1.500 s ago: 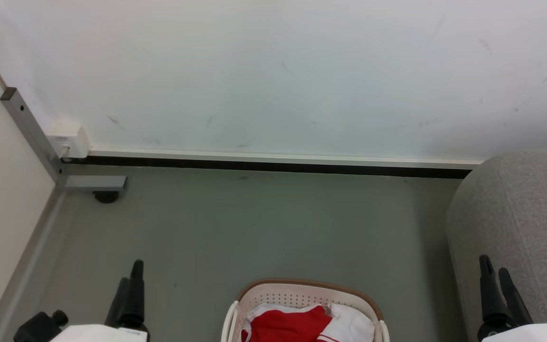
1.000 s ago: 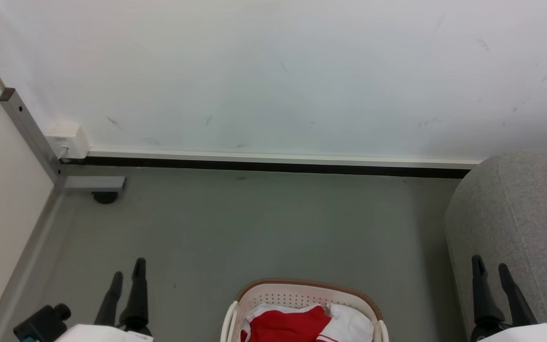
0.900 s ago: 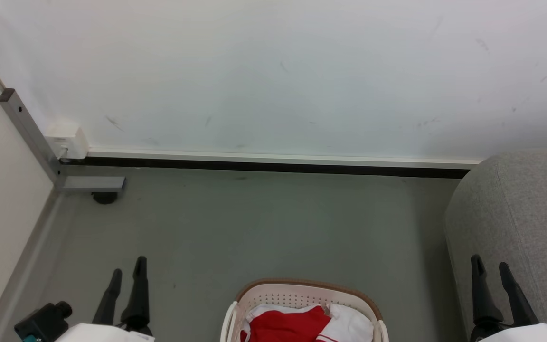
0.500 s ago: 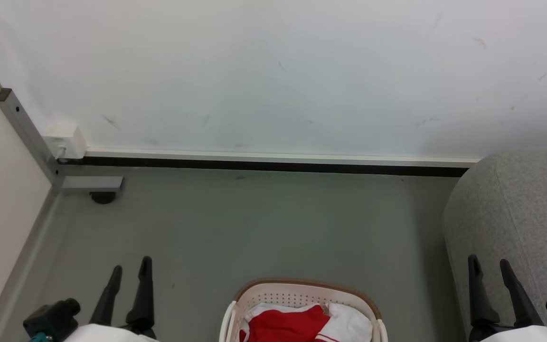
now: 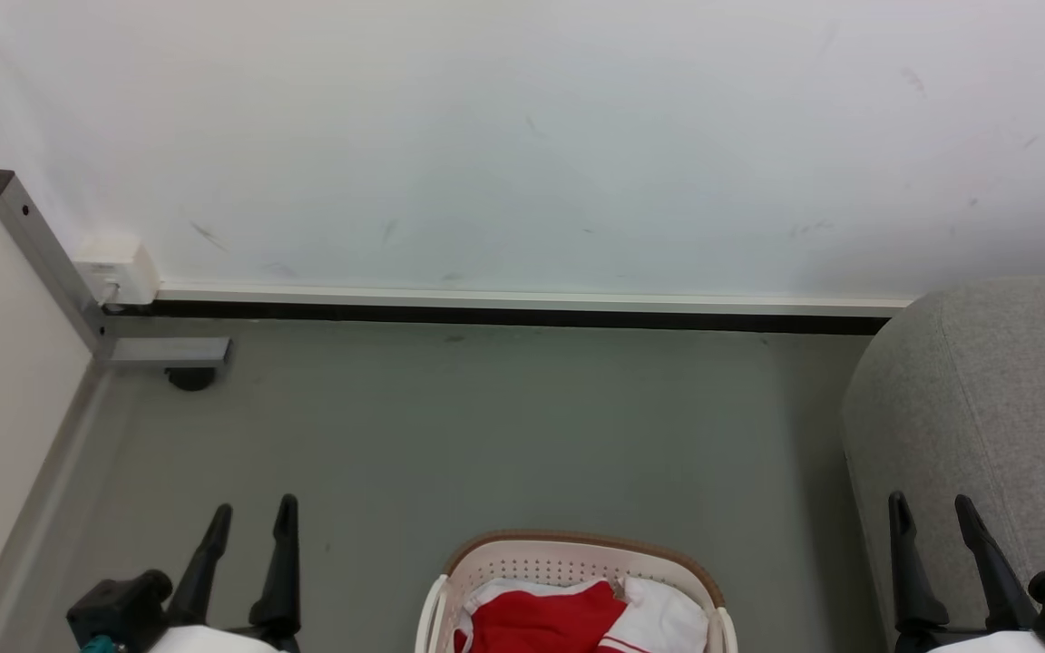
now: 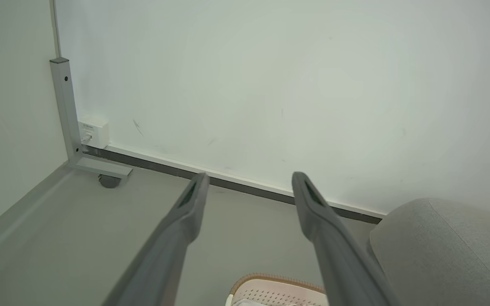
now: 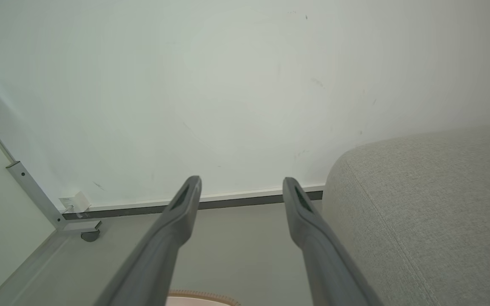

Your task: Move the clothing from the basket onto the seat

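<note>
Since the earlier picture the left end effector [image 5: 255, 506] has shifted, so its two fingers [image 5: 280, 553], then nearly overlapping, now show spread with a clear gap; the right end effector [image 5: 929, 499] stands spread and empty beside the seat [image 5: 985, 390]. The red and white clothing [image 5: 536, 621] lies in the basket [image 5: 577, 541] on the floor [image 5: 486, 435] between them, cut off by the head view's bottom edge, so a reach down could catch the brown rim and tip the basket, or pinch a mere fold that slips free
</note>
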### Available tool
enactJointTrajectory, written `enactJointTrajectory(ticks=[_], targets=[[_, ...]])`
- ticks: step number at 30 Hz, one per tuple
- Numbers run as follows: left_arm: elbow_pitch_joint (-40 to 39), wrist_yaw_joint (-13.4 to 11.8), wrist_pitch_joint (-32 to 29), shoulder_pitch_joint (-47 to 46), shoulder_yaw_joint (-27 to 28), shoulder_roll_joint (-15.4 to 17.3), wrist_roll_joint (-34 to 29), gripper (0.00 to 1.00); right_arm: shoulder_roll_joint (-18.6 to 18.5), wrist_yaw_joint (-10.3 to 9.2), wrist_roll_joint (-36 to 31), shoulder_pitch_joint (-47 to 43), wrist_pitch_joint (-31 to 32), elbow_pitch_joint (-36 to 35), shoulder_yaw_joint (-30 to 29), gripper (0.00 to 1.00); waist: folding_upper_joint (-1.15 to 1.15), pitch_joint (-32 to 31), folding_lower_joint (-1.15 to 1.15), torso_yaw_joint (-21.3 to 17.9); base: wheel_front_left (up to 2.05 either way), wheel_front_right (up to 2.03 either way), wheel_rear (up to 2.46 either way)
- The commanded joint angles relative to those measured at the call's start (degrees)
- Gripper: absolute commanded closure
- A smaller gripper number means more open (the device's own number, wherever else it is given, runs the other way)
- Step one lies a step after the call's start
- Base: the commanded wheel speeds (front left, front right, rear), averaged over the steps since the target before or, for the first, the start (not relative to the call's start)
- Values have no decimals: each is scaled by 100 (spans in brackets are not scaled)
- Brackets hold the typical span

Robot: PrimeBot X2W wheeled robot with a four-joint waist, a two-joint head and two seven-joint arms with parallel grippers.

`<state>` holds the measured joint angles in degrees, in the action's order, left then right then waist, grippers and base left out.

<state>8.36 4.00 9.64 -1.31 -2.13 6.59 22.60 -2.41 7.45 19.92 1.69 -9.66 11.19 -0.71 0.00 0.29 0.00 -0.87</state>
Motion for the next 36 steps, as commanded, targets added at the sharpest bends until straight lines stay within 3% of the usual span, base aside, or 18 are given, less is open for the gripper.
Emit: enactJointTrajectory(ticks=[1, 26, 36], targets=[[-49, -21, 67, 17, -4, 81, -169, 0, -58, 4, -176, -23, -64, -17, -15, 0, 0, 0, 0, -8, 0, 0, 0], [32, -39, 379, 149, -120, 131, -1380, 0, -63, 5, -992, -99, -364, 77, 40, 0, 0, 37, 0, -171, 0, 0, 0], [31, 152, 471, -206, -324, 209, -1836, 0, -64, 5, -1302, 232, -470, -135, 212, 0, 0, 556, 0, -589, 0, 0, 0]])
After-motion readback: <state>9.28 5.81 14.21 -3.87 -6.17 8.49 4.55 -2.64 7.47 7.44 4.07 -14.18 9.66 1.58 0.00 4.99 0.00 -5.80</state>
